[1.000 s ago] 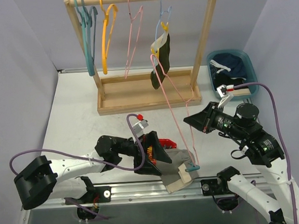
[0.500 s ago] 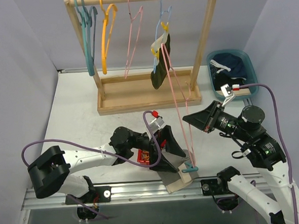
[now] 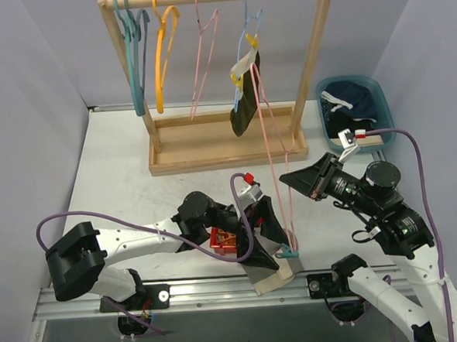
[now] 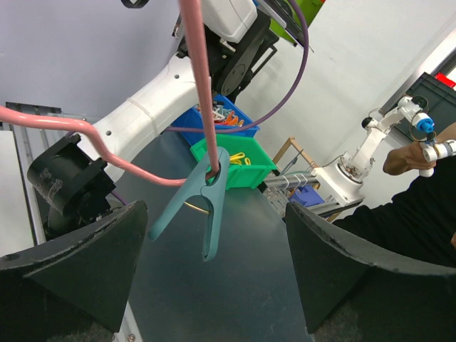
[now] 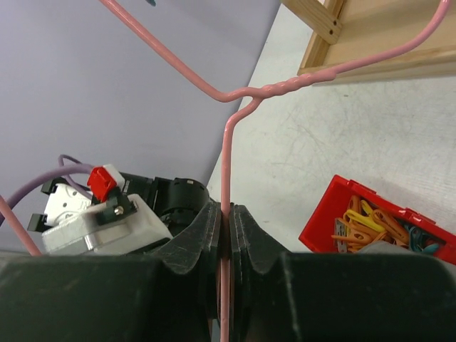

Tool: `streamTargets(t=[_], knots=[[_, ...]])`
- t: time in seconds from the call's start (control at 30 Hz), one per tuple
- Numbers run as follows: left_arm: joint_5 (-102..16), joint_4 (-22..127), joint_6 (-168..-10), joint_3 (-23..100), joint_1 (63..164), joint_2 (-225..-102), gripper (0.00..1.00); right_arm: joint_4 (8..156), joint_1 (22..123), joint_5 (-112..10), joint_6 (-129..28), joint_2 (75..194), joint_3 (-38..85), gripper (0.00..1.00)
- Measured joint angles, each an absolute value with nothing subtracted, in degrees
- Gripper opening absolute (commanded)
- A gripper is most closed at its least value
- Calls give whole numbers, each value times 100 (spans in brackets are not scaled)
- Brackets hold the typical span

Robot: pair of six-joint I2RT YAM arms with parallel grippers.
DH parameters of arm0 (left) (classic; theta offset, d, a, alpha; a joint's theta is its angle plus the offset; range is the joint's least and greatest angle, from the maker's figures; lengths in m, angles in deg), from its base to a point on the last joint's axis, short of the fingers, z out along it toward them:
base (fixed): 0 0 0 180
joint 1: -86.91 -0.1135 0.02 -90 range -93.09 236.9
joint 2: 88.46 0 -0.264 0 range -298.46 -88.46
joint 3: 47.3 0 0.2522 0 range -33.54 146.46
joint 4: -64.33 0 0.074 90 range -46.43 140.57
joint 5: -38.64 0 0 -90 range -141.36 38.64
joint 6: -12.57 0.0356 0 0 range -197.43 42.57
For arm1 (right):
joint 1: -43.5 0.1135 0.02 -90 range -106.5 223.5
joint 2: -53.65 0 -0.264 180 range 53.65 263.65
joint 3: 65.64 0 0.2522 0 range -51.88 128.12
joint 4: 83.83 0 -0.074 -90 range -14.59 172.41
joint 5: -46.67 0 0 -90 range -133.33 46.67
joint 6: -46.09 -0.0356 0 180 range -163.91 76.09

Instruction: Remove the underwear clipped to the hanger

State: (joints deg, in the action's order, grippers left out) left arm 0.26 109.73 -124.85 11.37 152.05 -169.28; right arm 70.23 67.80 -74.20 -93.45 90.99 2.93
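Nearest me, at the near edge of the table, the grey-beige brief [image 3: 271,277] lies crumpled just in front of my left arm. The left gripper [image 4: 214,214] hovers above it with its fingers [image 4: 78,263] spread wide. A teal clip [image 4: 204,203] hangs between them, touching neither one. The clip bites the bottom wire of the pink hanger [image 5: 226,164]. From the top view it sits over the brief's right part, but I cannot tell whether it grips the cloth.

Just left of that gripper sits the red tray [image 3: 219,237] of spare yellow and orange clips.

A little farther and to the right, my right gripper [image 5: 226,221] is pressed together on the pink hanger's wire just below its twisted neck, holding the hanger tilted between the rack and the near edge.

Farther on stands the wooden rack [image 3: 227,152], with several bare hangers on its rail. The dark olive-black brief [image 3: 245,100] hangs there from a pale blue hanger [image 3: 252,18], held by a yellow clip [image 3: 251,39].

At the far right, beside the rack, the blue bin [image 3: 382,99] holds the navy brief [image 3: 353,93].
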Motion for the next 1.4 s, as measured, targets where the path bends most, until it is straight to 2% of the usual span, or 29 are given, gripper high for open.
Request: streamTargets(t=[0.13, 0.27, 0.3, 0.37, 0.4, 0.5, 0.53, 0.9, 1.2, 1.4], knots=[[46, 10601, -12249, 1174, 15295, -16926, 77, 7025, 6780, -7177, -9382, 9104, 293, 0], [63, 10335, -12091, 1174, 15325, -16924, 61, 7027, 6780, -7007, -9454, 9136, 293, 0], [67, 10298, -12056, 1174, 15325, -16919, 51, 7027, 6780, -6979, -9474, 9150, 293, 0], [80, 10256, -12024, 1174, 15325, -16900, 41, 7027, 6780, -6952, -9491, 9165, 293, 0], [83, 10228, -11991, 1174, 15323, -16876, 30, 7027, 6780, -6946, -9493, 9167, 293, 0], [94, 10164, -11919, 1174, 15325, -16790, 13, 7027, 6780, -6935, -9506, 9165, 293, 0], [94, 10125, -11888, 1174, 15325, -16755, 3, 7027, 6780, -6935, -9515, 9165, 290, 0], [94, 9380, -11652, 1172, 15314, -16491, 3, 7021, 6780, -6834, -9487, 9088, 293, 0], [6, 7959, -11204, 680, 14737, -15166, 3, 7012, 6780, -6911, -9353, 9049, 295, 0], [37, 7266, -10944, 671, 14602, -14932, 3, 7014, 6780, -7188, -9146, 9027, 301, 0]])
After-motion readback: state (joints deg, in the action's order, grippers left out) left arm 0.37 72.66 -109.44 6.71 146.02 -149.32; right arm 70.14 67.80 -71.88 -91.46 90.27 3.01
